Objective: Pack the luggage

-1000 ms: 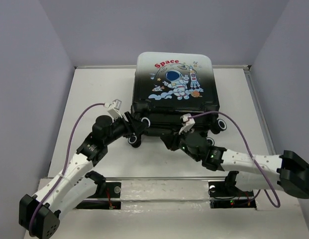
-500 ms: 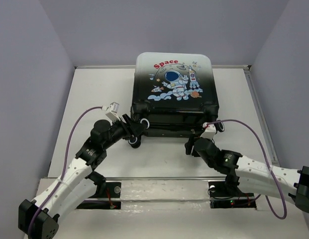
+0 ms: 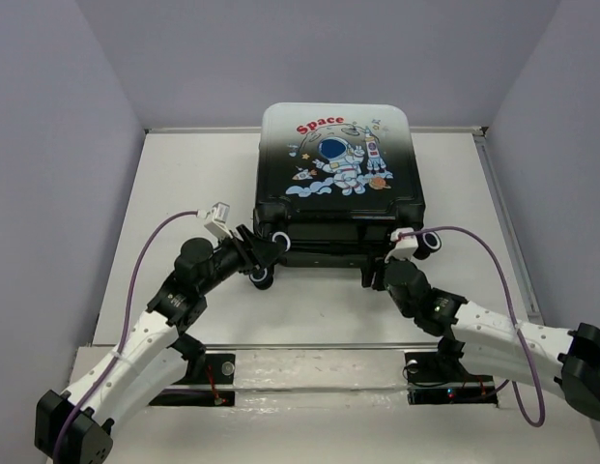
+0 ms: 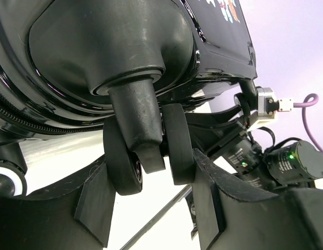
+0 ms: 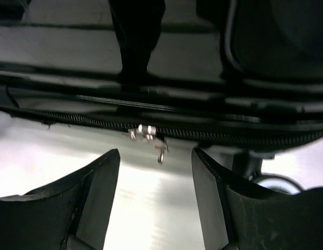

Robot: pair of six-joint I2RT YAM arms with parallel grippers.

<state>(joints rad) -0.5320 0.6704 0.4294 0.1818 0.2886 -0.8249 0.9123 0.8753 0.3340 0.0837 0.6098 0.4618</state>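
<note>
The luggage [image 3: 338,184] lies flat and closed at the back middle of the table, astronaut and red "Space" print facing up. My left gripper [image 3: 264,256] is at its near left corner. In the left wrist view the fingers [image 4: 99,203] press from both sides on the black twin wheel [image 4: 174,143], so my left gripper [image 4: 151,174] is shut on it. My right gripper [image 3: 377,274] is at the near edge, right of the middle. In the right wrist view it [image 5: 155,166] is open, with the silver zip pull [image 5: 150,133] hanging just past the fingertips, untouched.
A wheel with a white ring [image 3: 430,240] sticks out at the luggage's near right corner. The white table [image 3: 184,184] is walled at the back and both sides. My right arm [image 4: 286,161] shows in front of the wheel. Purple cables [image 3: 155,232] loop over both arms.
My right gripper has moved right along the luggage's near edge, from the middle to right of the middle, and now faces the zip. My left gripper has stayed on the wheel.
</note>
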